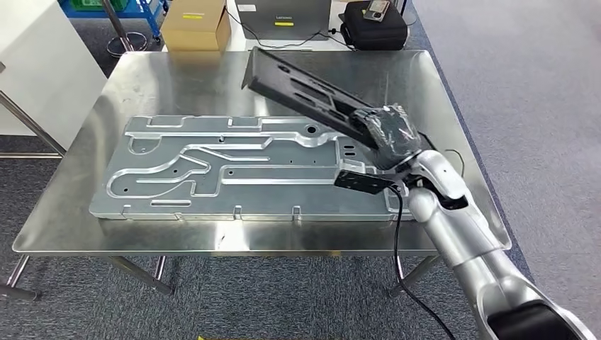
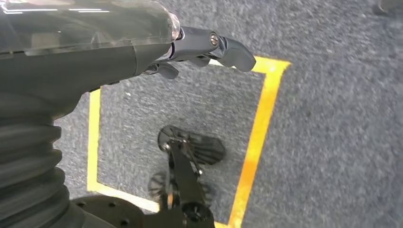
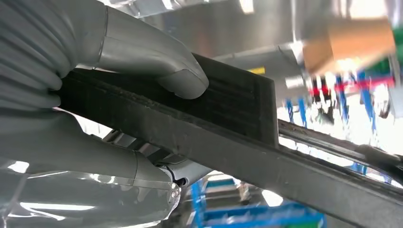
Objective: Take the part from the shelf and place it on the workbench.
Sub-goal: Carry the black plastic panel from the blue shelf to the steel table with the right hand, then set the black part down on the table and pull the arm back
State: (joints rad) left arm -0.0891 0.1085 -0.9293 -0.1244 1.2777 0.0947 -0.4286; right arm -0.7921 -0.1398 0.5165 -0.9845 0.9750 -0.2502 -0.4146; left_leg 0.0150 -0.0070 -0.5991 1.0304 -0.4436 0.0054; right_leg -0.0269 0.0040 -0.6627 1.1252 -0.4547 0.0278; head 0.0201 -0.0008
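Part (image 1: 298,88) end hidden under right hand (image 1: 388,127)

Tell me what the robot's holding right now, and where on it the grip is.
The right hand grips the long black part at its near end, thumb pressed on one face. The left hand holds nothing.

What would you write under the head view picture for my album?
Right hand holds a long black part tilted over the silver plate on the workbench.

Head cam high, down onto workbench (image 1: 177,78)
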